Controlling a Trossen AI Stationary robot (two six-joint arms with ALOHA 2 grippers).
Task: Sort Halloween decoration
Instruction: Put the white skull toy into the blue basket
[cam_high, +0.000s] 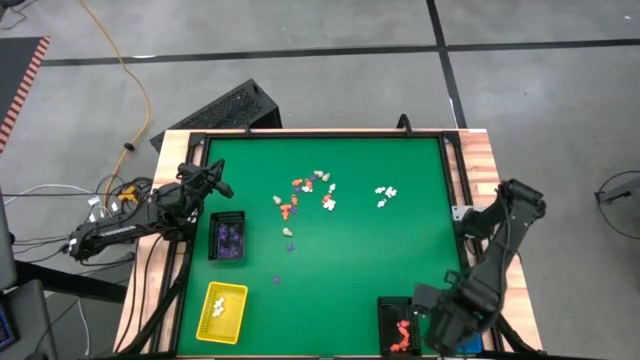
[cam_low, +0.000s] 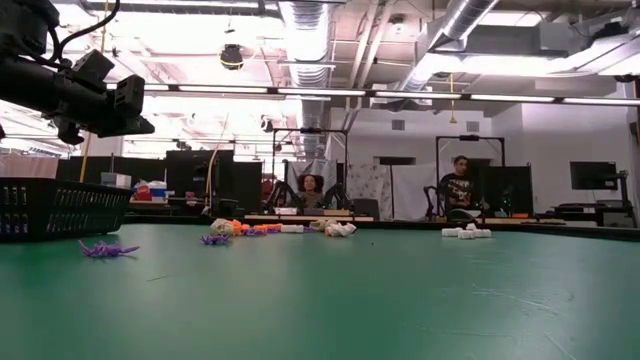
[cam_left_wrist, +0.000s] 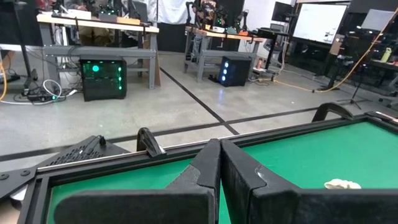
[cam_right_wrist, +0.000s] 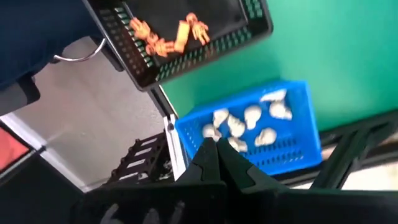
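Two arms flank my green table (cam_high: 330, 270). The left gripper (cam_left_wrist: 219, 163), fingers pressed together and holding nothing, hangs over the table's left edge above the black tray (cam_high: 228, 238) of purple pieces. The right gripper (cam_right_wrist: 216, 155), likewise closed, hovers at the near right corner over the blue tray (cam_right_wrist: 273, 140), probably after a drop. Unsorted figurines (cam_high: 305, 195) lie scattered mid-table toward the far edge; their shapes are too small to make out.

Robotics lab / workshop. Bare concrete floor (cam_high: 330, 30) w/ taped lines, exposed ceiling ducts (cam_low: 310, 30), workbenches (cam_left_wrist: 93, 28) w/ gear. Monitors, cables, ppl seated at desks (cam_low: 460, 185) in background.
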